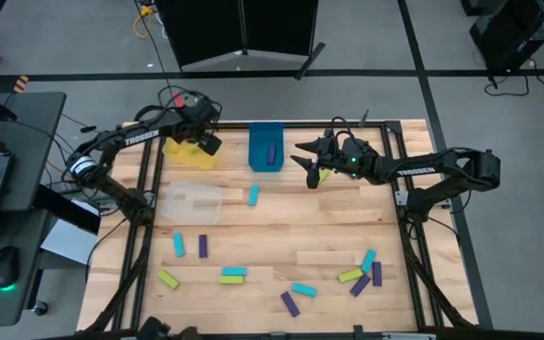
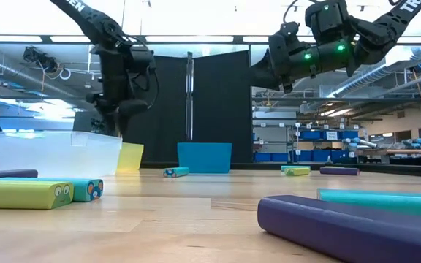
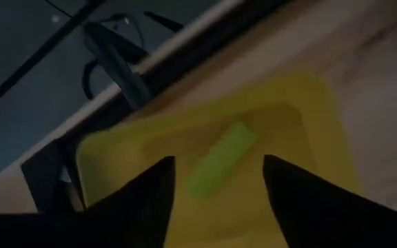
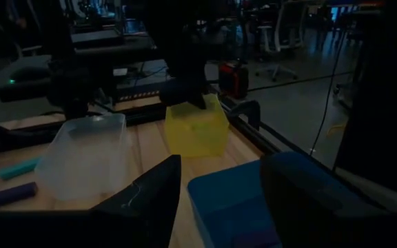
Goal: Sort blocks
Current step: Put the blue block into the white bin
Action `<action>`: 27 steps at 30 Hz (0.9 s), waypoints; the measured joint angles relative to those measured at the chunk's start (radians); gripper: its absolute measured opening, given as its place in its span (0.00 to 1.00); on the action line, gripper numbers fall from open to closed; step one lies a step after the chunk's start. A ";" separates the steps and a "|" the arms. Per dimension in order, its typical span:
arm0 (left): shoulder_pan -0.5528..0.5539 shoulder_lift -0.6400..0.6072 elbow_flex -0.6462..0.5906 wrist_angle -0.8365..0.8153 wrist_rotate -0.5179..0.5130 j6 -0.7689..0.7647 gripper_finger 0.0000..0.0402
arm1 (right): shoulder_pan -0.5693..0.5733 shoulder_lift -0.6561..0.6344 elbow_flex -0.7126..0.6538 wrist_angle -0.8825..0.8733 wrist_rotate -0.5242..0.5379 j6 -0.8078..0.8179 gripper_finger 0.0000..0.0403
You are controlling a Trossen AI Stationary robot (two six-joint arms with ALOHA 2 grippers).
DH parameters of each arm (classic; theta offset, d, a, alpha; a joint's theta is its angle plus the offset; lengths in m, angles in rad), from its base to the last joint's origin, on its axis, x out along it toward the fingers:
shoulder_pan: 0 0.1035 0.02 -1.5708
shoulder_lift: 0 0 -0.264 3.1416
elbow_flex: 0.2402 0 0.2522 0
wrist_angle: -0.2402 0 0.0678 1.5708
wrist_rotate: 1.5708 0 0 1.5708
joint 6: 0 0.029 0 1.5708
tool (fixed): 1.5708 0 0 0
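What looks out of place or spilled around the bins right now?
Nothing is spilled or tipped. One thing to check: a purple block lies in the blue bin, whereas the yellow bin holds a colour-matched lime block. That may be the intended scheme.

The tabletop (image 1: 281, 236) is pale wood in planks, with a visible grain and a soft satin sheen in the low view. The blocks (image 1: 233, 275) look like smooth, matt plastic with rounded edges; the dark purple one (image 2: 342, 223) nearest the low camera shows a faint dull shine. The yellow bin (image 4: 196, 129) is translucent plastic with a slight gloss, the clear bin (image 4: 88, 155) a frosted, cloudy plastic, and the blue bin (image 1: 266, 146) an opaque smooth plastic. Both arms are dark and matt, and the left tool (image 3: 216, 186) has plain black matt fingers (image 3: 150, 200). A dark metal frame (image 1: 412, 247) edges the tabletop
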 joint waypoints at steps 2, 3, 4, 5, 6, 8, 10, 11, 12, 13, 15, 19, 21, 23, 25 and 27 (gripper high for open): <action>-0.003 -0.007 0.000 -0.018 0.036 0.020 0.65 | 0.006 0.000 0.000 0.000 0.000 0.000 0.52; -0.008 -0.016 0.000 -0.020 0.049 0.020 0.67 | 0.013 0.000 0.004 -0.008 0.000 0.000 0.52; -0.016 -0.031 0.000 -0.020 0.052 0.016 0.68 | 0.022 0.000 0.016 -0.024 0.004 0.000 0.52; -0.026 -0.057 0.000 -0.020 0.051 0.007 0.69 | 0.035 0.000 0.032 -0.050 0.020 -0.001 0.52; -0.038 -0.090 0.000 -0.020 0.046 -0.001 0.70 | 0.051 0.000 0.052 -0.085 0.044 -0.007 0.52; -0.065 -0.168 0.000 -0.016 0.027 -0.014 0.70 | 0.082 0.017 0.107 -0.161 0.095 -0.028 0.52; -0.091 -0.258 0.000 -0.016 0.011 -0.040 0.70 | 0.109 0.049 0.167 -0.247 0.119 -0.033 0.52; -0.105 -0.307 0.000 -0.013 -0.003 -0.056 0.71 | 0.120 0.072 0.204 -0.273 0.120 -0.030 0.52; -0.120 -0.359 -0.001 -0.008 -0.021 -0.072 0.71 | 0.128 0.095 0.241 -0.304 0.120 -0.016 0.52; -0.134 -0.405 -0.007 0.001 -0.041 -0.088 0.71 | 0.136 0.120 0.278 -0.335 0.120 0.010 0.52; -0.163 -0.488 -0.029 0.017 -0.072 -0.111 0.71 | 0.144 0.181 0.367 -0.397 0.120 0.066 0.53; -0.206 -0.621 -0.091 0.025 -0.081 -0.149 0.71 | 0.167 0.321 0.548 -0.561 0.129 0.113 0.54; -0.219 -0.668 -0.125 0.039 -0.083 -0.164 0.71 | 0.188 0.394 0.630 -0.632 0.162 0.139 0.55; -0.227 -0.703 -0.160 0.067 -0.082 -0.165 0.71 | 0.209 0.463 0.706 -0.688 0.225 0.166 0.56; -0.237 -0.729 -0.194 0.096 -0.077 -0.161 0.71 | 0.223 0.519 0.777 -0.757 0.299 0.217 0.57; -0.239 -0.745 -0.219 0.112 -0.065 -0.146 0.71 | 0.236 0.568 0.844 -0.831 0.354 0.292 0.58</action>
